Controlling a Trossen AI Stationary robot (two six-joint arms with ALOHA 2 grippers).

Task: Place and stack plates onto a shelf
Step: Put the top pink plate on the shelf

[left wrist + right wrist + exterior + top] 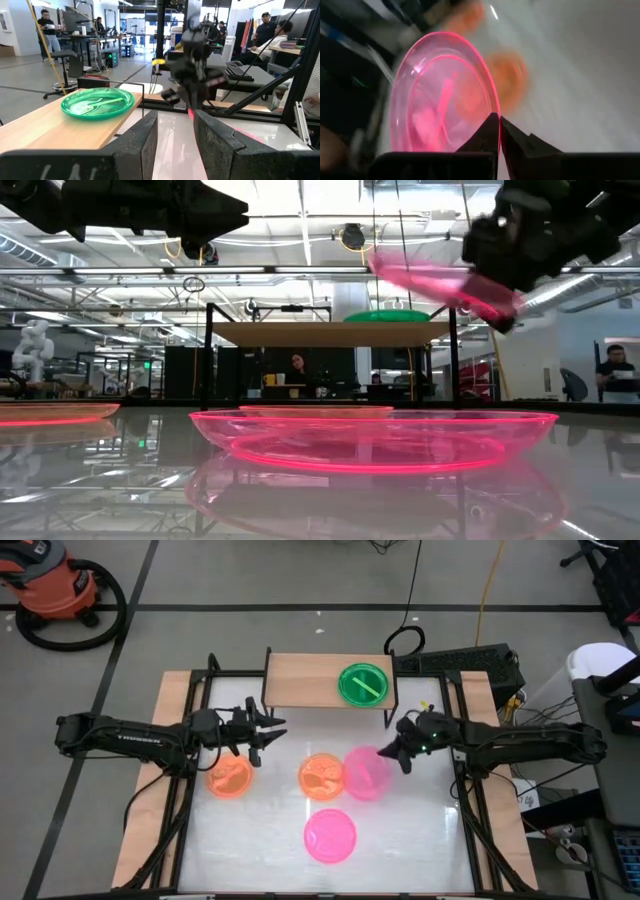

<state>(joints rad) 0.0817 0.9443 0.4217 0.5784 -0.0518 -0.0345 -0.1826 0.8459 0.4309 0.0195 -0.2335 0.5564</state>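
Note:
My right gripper (401, 754) is shut on a pink plate (365, 773) held in the air just in front of the shelf (312, 681), a light-wood board on black legs. A green plate (362, 683) rests flat on the shelf's right half. My left gripper (270, 736) hovers open near the shelf's front left, holding nothing. Two orange plates (231, 778) (321, 776) and a second pink plate (330, 835) lie flat on the white tabletop. In the left wrist view the green plate (97, 102) sits on the board beyond my open fingers (145, 137). My right gripper (499, 121) pinches the pink plate's raised rim (490, 107) between its two fingers, one on the inner face and one on the outer. It reaches in from the table's right side. The plate (430, 280) is lifted clear and tilted, its free edge higher.
The shelf's left half (295, 680) is bare wood. The near pink plate (375, 435) fills the low view's foreground. Dark frame bars (190, 720) run along both table sides. People and desks show in the room beyond the table.

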